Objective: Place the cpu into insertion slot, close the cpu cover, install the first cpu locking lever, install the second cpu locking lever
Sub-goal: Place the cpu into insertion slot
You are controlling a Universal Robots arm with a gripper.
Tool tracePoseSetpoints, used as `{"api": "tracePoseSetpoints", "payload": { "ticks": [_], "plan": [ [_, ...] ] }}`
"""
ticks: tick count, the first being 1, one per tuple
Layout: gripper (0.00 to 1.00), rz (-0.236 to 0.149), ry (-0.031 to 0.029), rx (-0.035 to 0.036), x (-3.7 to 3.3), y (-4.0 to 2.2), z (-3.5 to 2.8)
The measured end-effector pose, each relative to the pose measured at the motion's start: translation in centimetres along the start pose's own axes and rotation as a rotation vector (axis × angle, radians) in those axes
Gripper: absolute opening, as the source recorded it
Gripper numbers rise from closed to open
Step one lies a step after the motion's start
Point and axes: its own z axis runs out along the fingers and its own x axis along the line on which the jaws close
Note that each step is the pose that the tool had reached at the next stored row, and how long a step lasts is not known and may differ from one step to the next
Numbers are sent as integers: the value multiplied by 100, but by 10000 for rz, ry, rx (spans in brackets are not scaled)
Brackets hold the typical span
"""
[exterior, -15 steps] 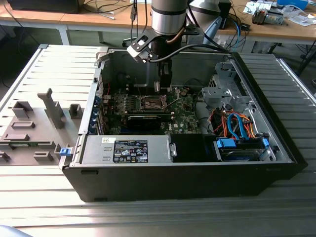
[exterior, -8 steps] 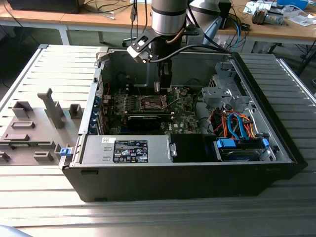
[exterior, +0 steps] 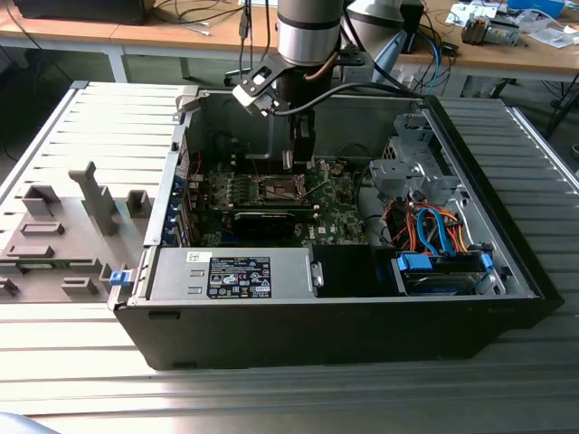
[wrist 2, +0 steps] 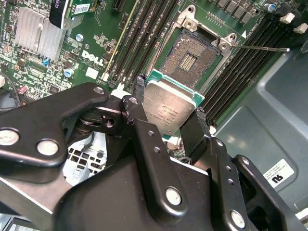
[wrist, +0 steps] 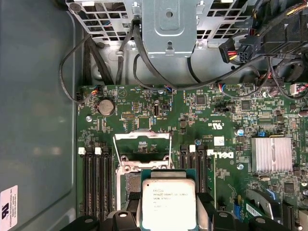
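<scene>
Toward the exterior view's left of my pincer, grey fixtures sit on the ribbed metal table, and wooden desks stand behind. I hang inside the open computer case, fingers clamped on the cpu, which is close over the insertion slot but not seated. Beyond the slot, the cpu cover seems raised open.

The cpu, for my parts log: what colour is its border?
Green; the cpu shows it best in the second wrist view.

Insertion slot partly behind cpu
</scene>
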Motion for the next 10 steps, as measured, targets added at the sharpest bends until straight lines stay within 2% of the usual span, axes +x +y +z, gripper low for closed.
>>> {"api": "tracePoseSetpoints", "payload": {
  "ticks": [10],
  "plan": [
    [54, 0, 0, 0, 0, -1, 44]
  ]
}}
